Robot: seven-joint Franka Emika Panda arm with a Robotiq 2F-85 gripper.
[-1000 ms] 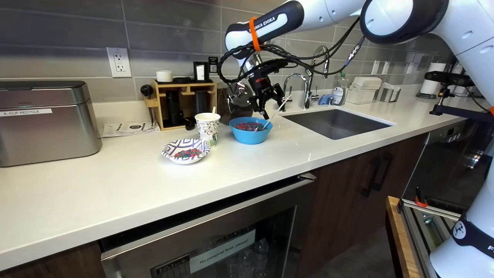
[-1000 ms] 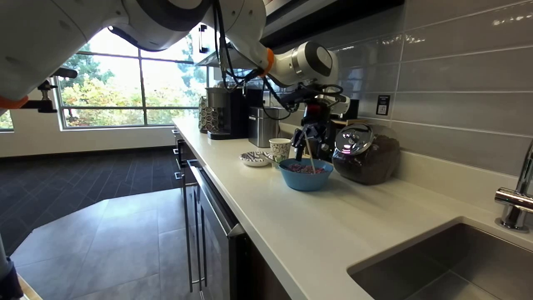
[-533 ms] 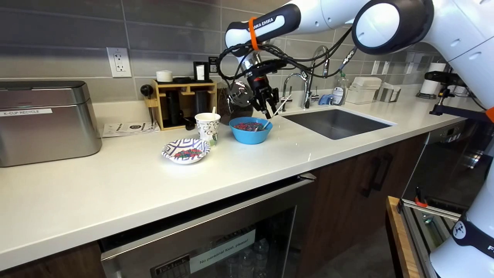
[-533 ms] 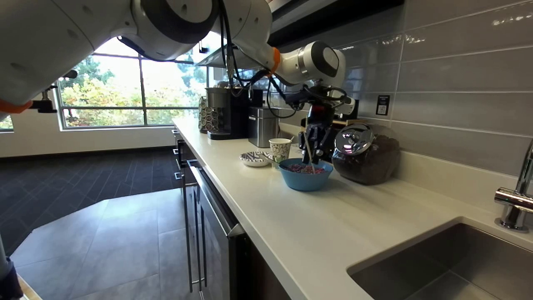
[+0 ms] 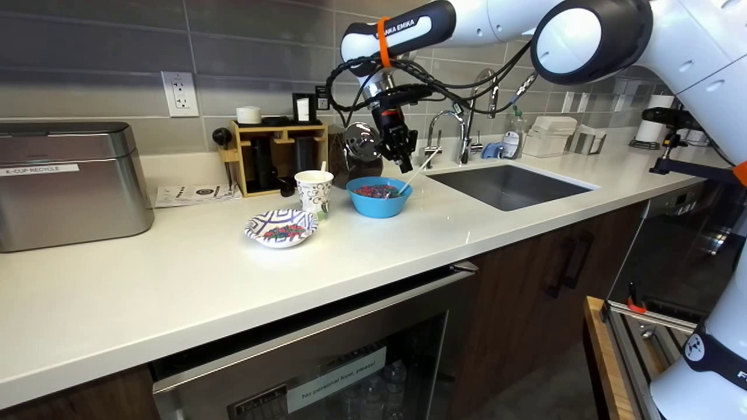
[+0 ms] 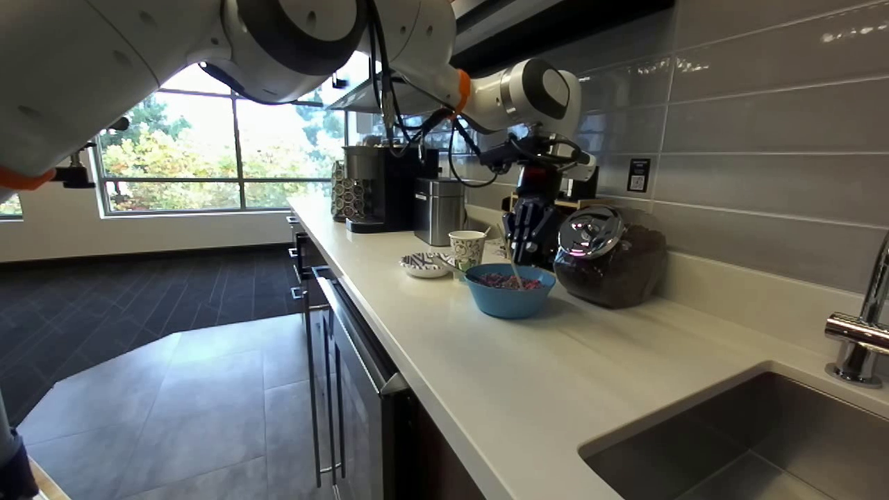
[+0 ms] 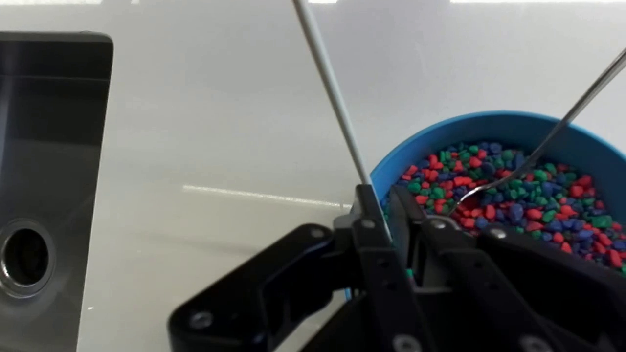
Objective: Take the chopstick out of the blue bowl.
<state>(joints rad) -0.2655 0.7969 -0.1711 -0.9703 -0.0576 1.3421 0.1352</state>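
Observation:
The blue bowl (image 5: pixel 379 207) stands on the counter, filled with coloured gravel. A thin pale chopstick (image 7: pixel 331 85) slants up out of the gravel and past the bowl's rim; in the first exterior view it leans toward the sink side. My gripper (image 7: pixel 385 200) is just above the bowl (image 6: pixel 510 303). Its fingers are drawn close together, but a narrow gap with gravel behind it shows in the wrist view. The chopstick passes behind the left fingertip (image 7: pixel 366 195) and shows along that finger's inner edge, apart from the right finger. Contact with the left one I cannot tell.
A metal utensil (image 7: pixel 577 106) also lies in the bowl. Close by are a paper cup (image 5: pixel 314 193), a white patterned dish (image 5: pixel 262 221) and a glass jar (image 6: pixel 615 271). The sink (image 5: pixel 508 185) opens beside the bowl, with the tiled wall (image 6: pixel 764 125) behind.
My jaws have narrowed from wide to a small gap. The gripper has shifted a little over the last half second, and the chopstick's upper part has tilted a bit.

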